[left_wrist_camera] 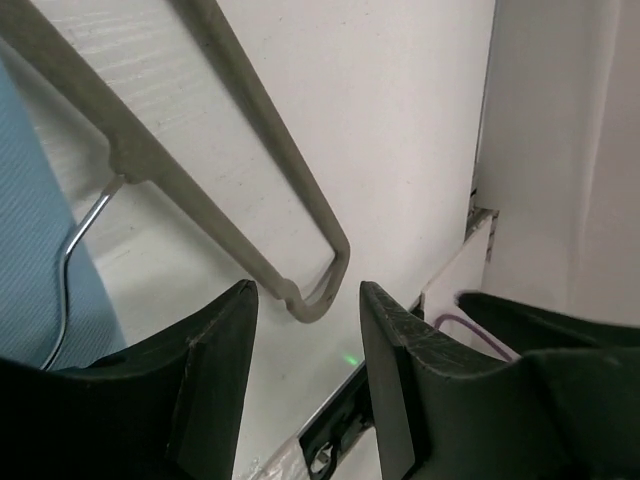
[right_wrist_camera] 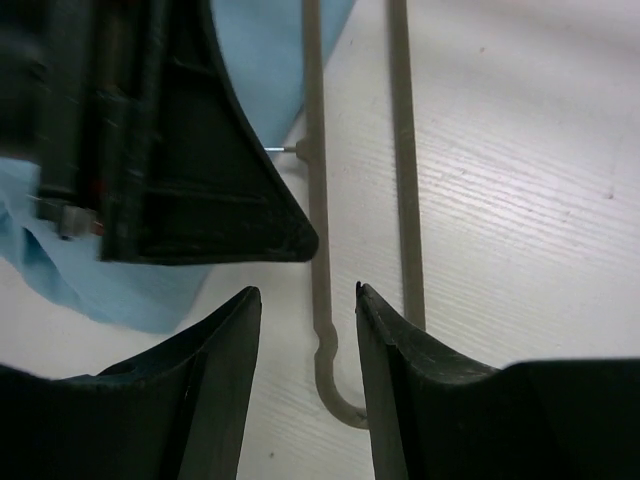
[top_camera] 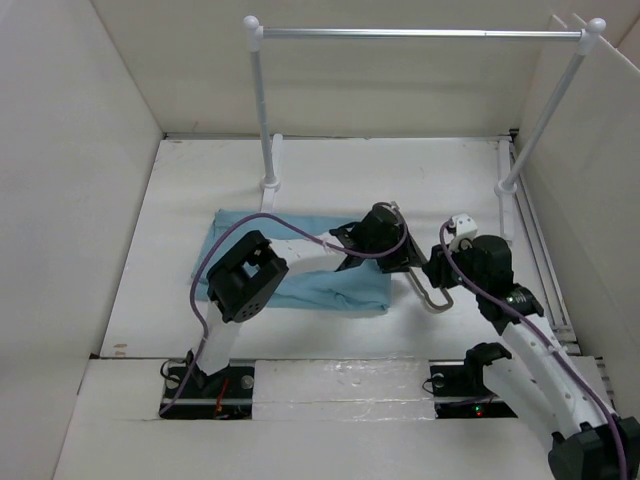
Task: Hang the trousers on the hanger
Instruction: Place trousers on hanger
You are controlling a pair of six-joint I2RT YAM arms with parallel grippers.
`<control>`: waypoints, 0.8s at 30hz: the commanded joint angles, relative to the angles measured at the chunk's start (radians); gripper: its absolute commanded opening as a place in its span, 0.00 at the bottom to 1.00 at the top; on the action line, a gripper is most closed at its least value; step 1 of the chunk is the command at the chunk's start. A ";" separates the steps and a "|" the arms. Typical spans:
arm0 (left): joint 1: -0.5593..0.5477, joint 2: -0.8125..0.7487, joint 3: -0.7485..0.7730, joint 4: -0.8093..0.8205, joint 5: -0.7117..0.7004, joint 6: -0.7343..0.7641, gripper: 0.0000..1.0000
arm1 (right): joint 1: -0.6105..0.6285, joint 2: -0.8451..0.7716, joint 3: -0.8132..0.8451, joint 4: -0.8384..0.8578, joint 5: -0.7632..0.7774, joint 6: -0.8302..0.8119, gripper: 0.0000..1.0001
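Spread and empty, the right gripper and left gripper hover over the hanger, lying on the surface at 3 o'clock of the trousers, so one should close squarely across a bar.

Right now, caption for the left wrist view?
Left gripper, jaws open, above the hanger's rounded end on the white table; blue trousers at frame left.

Even bright overhead light, soft shadows, near fingers blurred
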 commanded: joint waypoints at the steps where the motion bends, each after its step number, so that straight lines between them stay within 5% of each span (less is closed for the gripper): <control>1: -0.020 0.051 0.086 -0.101 -0.064 -0.020 0.41 | -0.021 -0.064 0.035 0.000 -0.008 0.043 0.49; 21: -0.047 0.189 0.203 -0.181 -0.273 -0.061 0.33 | -0.052 -0.073 0.074 -0.038 -0.156 0.037 0.51; 24: -0.047 0.186 0.201 -0.137 -0.277 -0.060 0.18 | -0.073 -0.085 0.072 -0.039 -0.167 0.046 0.51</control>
